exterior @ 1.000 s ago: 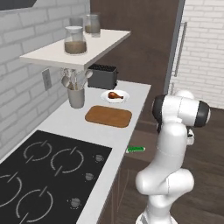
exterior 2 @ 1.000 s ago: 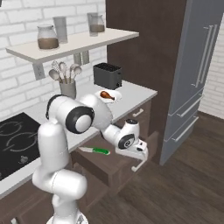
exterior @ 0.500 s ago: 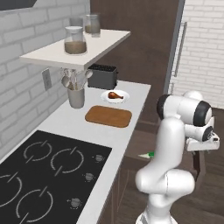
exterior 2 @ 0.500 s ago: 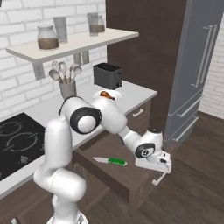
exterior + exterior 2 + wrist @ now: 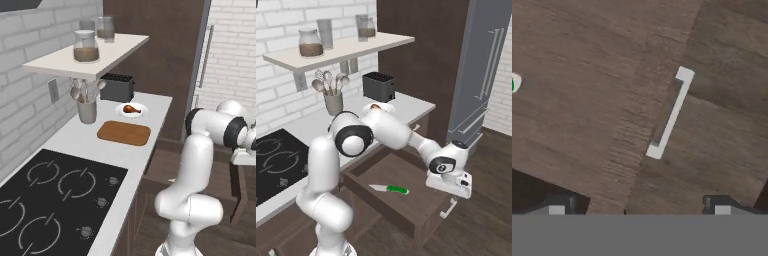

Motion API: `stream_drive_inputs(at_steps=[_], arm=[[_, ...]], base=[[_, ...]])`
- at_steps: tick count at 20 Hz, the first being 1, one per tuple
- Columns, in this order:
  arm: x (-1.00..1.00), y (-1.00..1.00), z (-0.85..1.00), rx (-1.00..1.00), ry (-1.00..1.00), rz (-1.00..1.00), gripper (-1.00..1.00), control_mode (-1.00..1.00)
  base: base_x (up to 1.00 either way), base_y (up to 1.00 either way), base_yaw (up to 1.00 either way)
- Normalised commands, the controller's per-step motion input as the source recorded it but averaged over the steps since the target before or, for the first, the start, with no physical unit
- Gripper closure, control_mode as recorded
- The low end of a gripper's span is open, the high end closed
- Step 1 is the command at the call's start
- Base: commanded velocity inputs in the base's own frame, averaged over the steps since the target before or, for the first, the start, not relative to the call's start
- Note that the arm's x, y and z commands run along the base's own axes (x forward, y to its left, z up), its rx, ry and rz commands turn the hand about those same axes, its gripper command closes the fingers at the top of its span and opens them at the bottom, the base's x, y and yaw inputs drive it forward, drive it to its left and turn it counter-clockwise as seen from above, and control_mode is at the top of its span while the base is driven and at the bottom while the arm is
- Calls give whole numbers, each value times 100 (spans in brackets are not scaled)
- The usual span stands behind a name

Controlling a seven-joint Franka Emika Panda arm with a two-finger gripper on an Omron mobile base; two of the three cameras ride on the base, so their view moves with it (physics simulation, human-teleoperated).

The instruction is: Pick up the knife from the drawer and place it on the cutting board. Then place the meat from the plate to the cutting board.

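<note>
One small knife (image 5: pixel 389 189) lies flat on the floor of the open drawer (image 5: pixel 421 217), well to the side of the gripper (image 5: pixel 452 186), whose jaws stand wide apart and empty above the drawer's silver bar handle (image 5: pixel 670 114). It looks light and stiff; the green handle (image 5: pixel 397 190) seems the safer hold, since the thin blade would likely slip between the pads.

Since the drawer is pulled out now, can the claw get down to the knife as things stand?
Probably yes. The drawer stands wide open, and the knife lies alone and uncovered on its floor. The open claw hangs above the drawer's front edge, near the handle, so it would have to swing back over the box first.
</note>
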Motion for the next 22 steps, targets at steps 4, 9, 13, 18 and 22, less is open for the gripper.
stream_drive_inputs(at_steps=[4, 9, 13, 18, 22], arm=[[-1, 37, 80, 14, -9, -4, -100, -100], [1, 83, 13, 9, -1, -25, -100, -100], [0, 72, 1, 9, -1, -26, -100, -100], [0, 82, 0, 16, 0, -31, -100, -100], [0, 77, 0, 14, 0, -27, -100, -100]], base=[[0, 0, 0], [0, 0, 0], [0, 0, 0], [0, 0, 0], [0, 0, 0]])
